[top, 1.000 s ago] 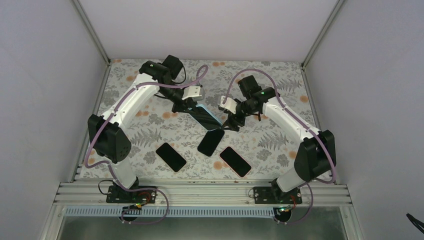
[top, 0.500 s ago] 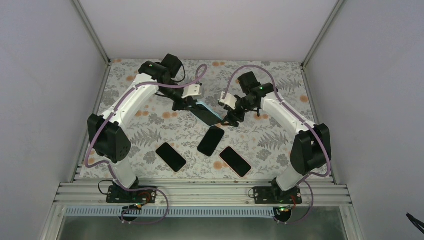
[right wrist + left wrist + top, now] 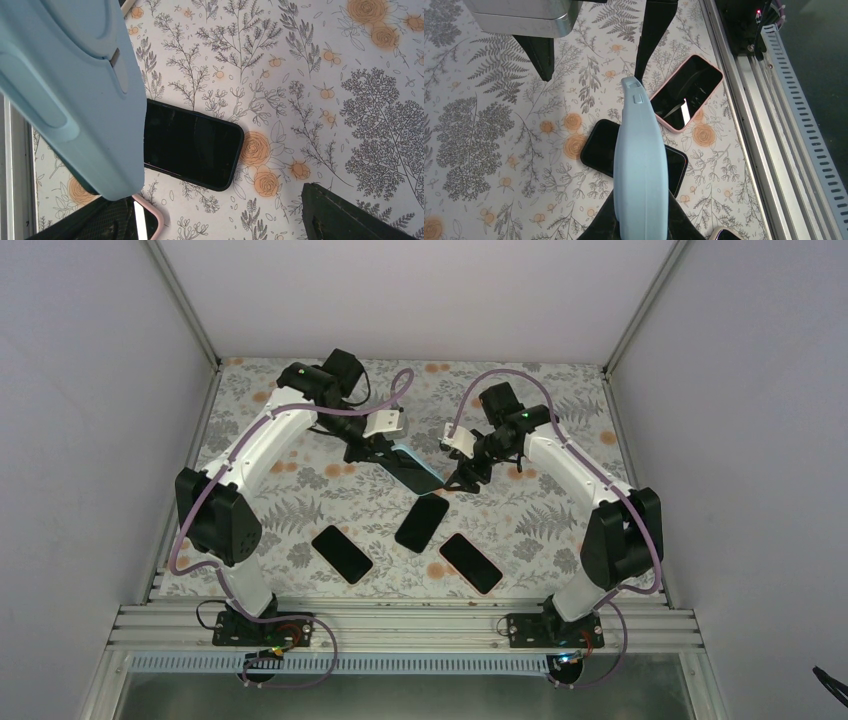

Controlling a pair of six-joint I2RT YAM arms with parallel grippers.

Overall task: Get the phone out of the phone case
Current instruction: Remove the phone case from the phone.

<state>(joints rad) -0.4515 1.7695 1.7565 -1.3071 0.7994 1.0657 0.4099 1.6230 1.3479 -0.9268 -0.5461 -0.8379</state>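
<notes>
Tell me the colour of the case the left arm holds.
The case is pale blue; clearest in left wrist view.

Left arm (image 3: 262, 440), right arm (image 3: 570, 465): white links, black joints, black bases. Green LED near each wrist. Purple cable looped along each arm. White camera box at each wrist. Left gripper (image 3: 375, 452), right gripper (image 3: 462, 478): black, tapered fingers.

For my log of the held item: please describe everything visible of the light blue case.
The case is light blue, matt, like soft silicone, with rounded edges and raised buttons near its far end. The left gripper holds it raised and tilted, jaws shut on its near end. The top view shows a dark face, so the phone seems inside. The right gripper stands open at its far end; whether it touches, I cannot tell.
</notes>
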